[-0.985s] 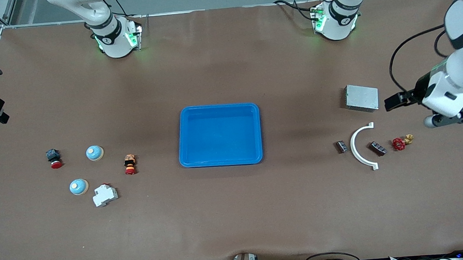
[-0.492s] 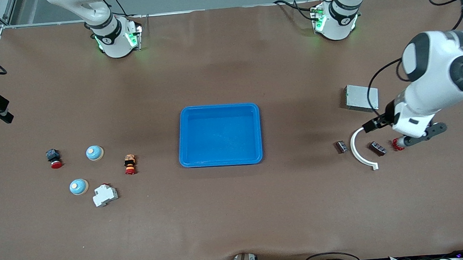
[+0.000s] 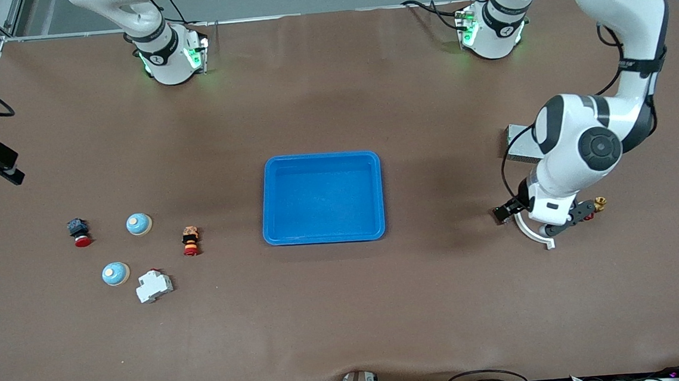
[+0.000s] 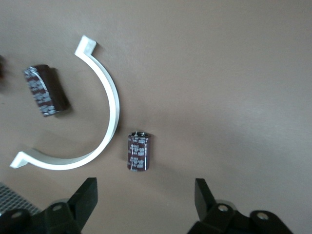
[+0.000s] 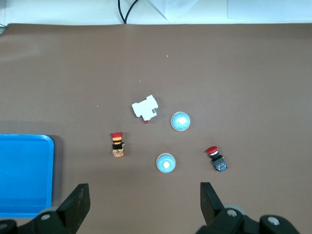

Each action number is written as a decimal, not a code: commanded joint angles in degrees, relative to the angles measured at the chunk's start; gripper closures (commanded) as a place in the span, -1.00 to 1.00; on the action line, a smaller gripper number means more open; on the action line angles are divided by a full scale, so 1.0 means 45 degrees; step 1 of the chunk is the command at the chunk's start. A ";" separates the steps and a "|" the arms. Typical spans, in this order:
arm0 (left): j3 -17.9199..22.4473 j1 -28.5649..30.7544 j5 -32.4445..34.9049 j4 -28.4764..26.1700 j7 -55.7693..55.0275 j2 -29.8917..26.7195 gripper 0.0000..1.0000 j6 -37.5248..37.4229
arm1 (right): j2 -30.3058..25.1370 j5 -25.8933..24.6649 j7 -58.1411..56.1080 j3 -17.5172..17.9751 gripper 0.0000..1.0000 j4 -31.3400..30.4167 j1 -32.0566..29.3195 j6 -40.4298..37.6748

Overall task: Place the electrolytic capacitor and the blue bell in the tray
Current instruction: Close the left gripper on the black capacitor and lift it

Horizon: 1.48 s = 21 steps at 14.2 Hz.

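Observation:
My left gripper [image 4: 145, 191] hangs open above the table at the left arm's end, nothing between its fingers. A dark electrolytic capacitor [image 4: 139, 151] lies on its side just ahead of the fingertips, apart from them. A second capacitor [image 4: 46, 90] lies inside the curve of a white bracket. In the front view the left arm's hand covers these parts. The blue tray [image 3: 268, 201] sits empty mid-table. Two blue bells [image 3: 138, 223] [image 3: 116, 273] stand toward the right arm's end. My right gripper [image 5: 144, 195] waits open, high over a bell [image 5: 165, 163] and beside the tray [image 5: 24, 175].
A white curved bracket [image 4: 109, 112] [image 3: 527, 232] lies close beside the nearer capacitor. A grey metal box [image 3: 515, 145] sits partly under the left arm. Two red push buttons [image 3: 79, 232] [image 3: 190, 241] and a white breaker [image 3: 154, 286] lie around the bells.
The left arm has swung in from the table's end and come down over the capacitors and bracket, partly hiding the red valve. The right arm has stayed in place.

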 commanded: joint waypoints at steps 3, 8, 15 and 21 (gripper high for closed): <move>0.0062 0.0102 0.0132 -0.0635 -0.0287 0.0863 -0.72 0.1505 | 0.0758 -0.0045 0.0102 0.0046 -1.00 0.0236 0.0056 0.0787; 0.0082 0.0043 0.0132 -0.0772 -0.0560 0.1411 -0.29 0.2326 | 0.1267 0.0111 0.0141 0.0008 -1.00 0.0234 -0.0411 0.0808; 0.0121 -0.0074 0.0152 -0.0811 -0.0851 0.1413 1.00 0.2522 | 0.1657 0.0112 0.0121 0.0007 -1.00 0.0137 -0.0510 0.0535; 0.0023 -0.1378 0.0152 -0.0208 -0.3539 0.0105 1.00 0.1176 | 0.1950 0.0112 0.0141 0.0008 -1.00 0.0118 -0.0509 0.0477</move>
